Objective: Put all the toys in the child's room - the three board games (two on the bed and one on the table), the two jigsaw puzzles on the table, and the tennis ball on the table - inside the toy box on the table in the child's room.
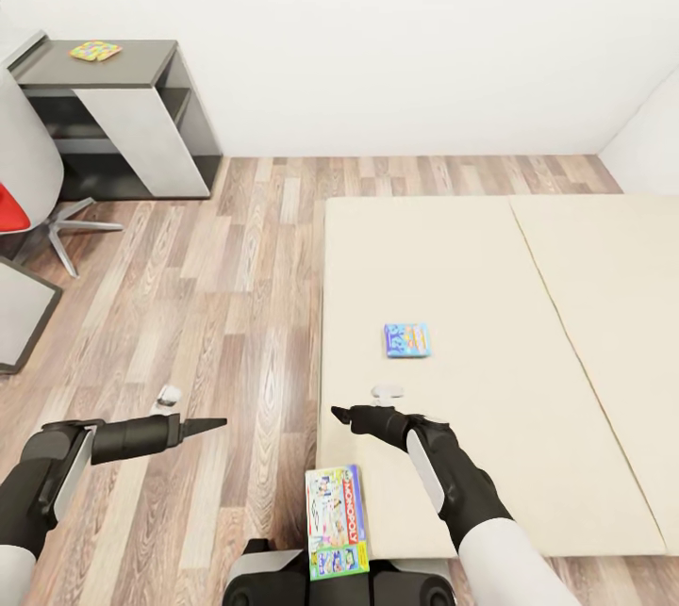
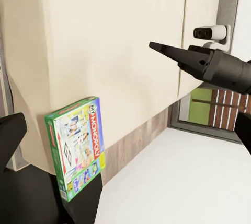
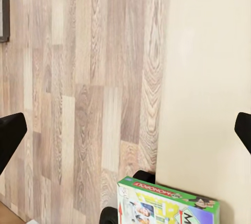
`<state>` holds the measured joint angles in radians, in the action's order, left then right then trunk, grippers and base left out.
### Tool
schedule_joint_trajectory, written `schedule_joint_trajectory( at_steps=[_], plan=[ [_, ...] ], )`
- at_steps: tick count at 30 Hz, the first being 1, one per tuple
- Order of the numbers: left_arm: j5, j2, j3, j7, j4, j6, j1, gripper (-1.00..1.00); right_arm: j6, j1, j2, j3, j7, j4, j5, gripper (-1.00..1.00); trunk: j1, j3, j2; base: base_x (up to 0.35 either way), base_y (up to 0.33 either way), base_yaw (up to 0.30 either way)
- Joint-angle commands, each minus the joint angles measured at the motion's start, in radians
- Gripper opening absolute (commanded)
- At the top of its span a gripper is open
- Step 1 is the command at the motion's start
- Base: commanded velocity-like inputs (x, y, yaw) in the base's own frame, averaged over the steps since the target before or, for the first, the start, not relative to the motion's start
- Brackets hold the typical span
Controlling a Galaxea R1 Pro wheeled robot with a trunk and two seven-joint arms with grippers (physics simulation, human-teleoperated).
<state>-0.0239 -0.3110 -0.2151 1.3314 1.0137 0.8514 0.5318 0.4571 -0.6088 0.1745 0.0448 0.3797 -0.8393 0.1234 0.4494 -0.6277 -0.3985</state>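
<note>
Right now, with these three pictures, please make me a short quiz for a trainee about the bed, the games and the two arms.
1. True or false: the blue board game lies on the wood floor.
2. Which game is nearer the robot on the bed? A) the blue one B) the green-edged Monopoly box
3. Fill in: the jigsaw puzzle lies on top of the dark grey ____.

Key
1. False; it lies on the mattress.
2. B; the box sits at the near corner of the bed, overhanging its edge.
3. cabinet

In the head view the fingers of the left gripper and the right gripper hold nothing.
</note>
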Motion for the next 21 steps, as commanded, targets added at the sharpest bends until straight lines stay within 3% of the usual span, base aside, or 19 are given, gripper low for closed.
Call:
schedule_joint_trajectory(
  at_steps=[1, 21],
  plan=[
    [-0.002, -0.001, 0.000, 0.002, 0.002, 0.012, 0.000, 1.00, 0.008, 0.000, 0.000, 0.000, -0.002, -0.001, 0.010, 1.00, 0.001, 0.000, -0.001, 0.000, 0.000, 0.000],
    [0.000, -0.019, 0.000, -0.003, 0.008, 0.032, 0.005, 1.00, 0.008, 0.000, 0.000, 0.000, -0.043, 0.001, 0.011, 1.00, 0.001, 0.033, -0.001, 0.000, 0.000, 0.000]
  ],
)
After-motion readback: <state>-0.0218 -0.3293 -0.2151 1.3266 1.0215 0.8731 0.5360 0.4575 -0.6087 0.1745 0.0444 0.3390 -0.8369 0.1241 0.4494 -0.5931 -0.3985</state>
